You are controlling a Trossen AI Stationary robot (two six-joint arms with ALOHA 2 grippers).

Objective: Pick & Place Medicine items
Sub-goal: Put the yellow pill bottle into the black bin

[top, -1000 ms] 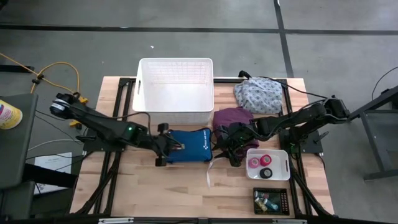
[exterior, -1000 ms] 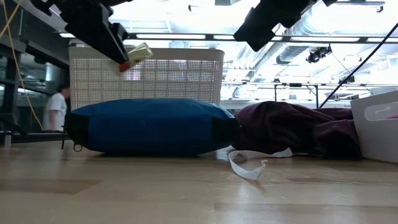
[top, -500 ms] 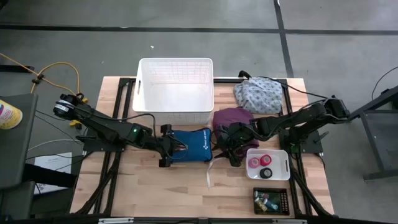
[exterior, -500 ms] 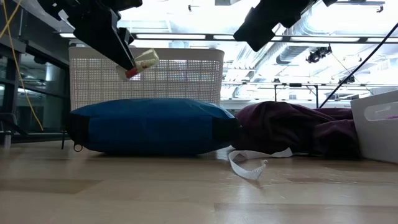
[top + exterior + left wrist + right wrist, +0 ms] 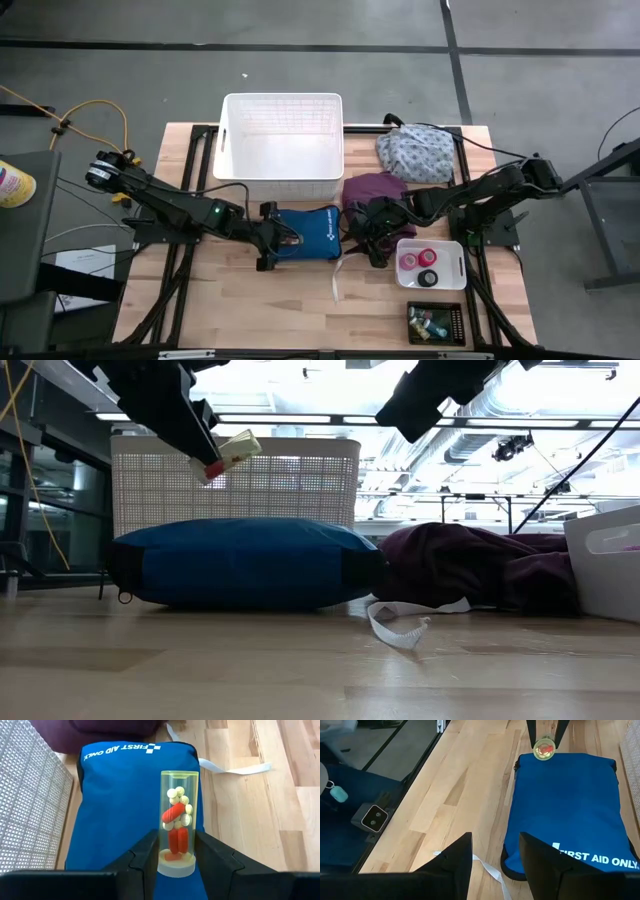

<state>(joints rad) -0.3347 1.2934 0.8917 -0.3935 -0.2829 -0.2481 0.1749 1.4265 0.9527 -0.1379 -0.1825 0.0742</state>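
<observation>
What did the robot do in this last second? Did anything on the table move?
The left gripper, still clamped on the clear pill vial, carried it a little further in over the blue first aid pouch. The right gripper stayed open over the pouch's other end. The white basket, cloth bundles and small bin did not move.

From overhead, the stuff in the small dark tray (image 5: 435,322) is too tiny to tell apart. In the low view both arms are chopped off by the top edge, and the white bin (image 5: 605,560) runs off the side.
</observation>
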